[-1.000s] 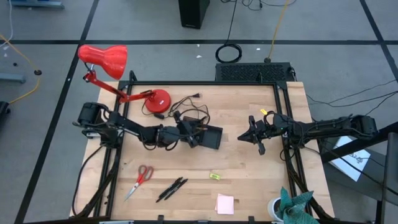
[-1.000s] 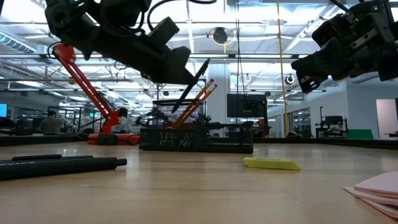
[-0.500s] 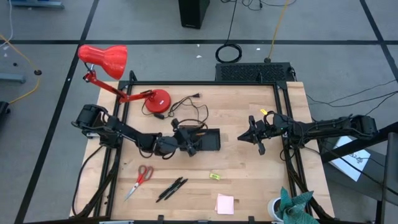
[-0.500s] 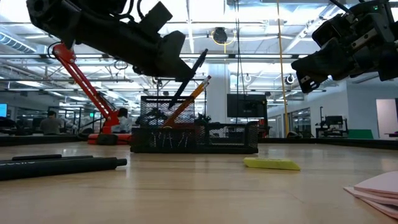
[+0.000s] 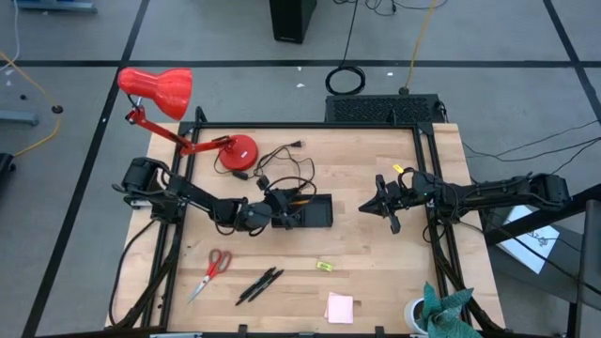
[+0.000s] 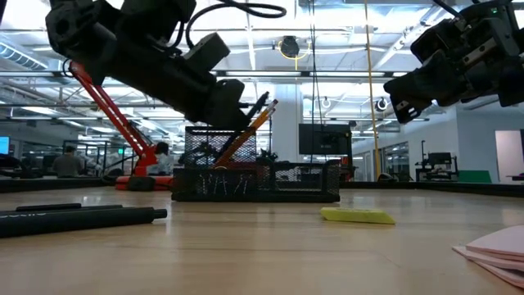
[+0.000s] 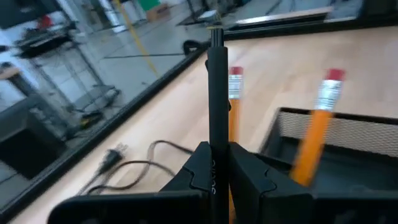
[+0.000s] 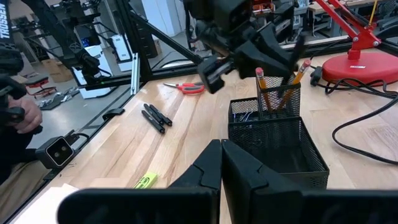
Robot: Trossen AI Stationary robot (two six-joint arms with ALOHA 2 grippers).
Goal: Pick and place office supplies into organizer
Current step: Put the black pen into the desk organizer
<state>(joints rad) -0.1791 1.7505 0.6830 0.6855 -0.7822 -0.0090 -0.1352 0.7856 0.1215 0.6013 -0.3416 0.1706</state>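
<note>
The table (image 5: 376, 253) fills the middle of the high view. The black organizer (image 5: 315, 210) sits at its center. The left tool (image 7: 217, 163) is clamped on a dark pen (image 7: 216, 112), right over the pencil cup. Keep the pen straight, lower it slowly, then let go. The right tool (image 5: 364, 208) waits at center right, pressed together.

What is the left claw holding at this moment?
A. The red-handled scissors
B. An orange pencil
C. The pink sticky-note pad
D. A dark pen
D. In the left wrist view, the left claw is shut on a dark pen that stands upright between its fingers, over the black mesh organizer, where two orange pencils already stand.
</note>
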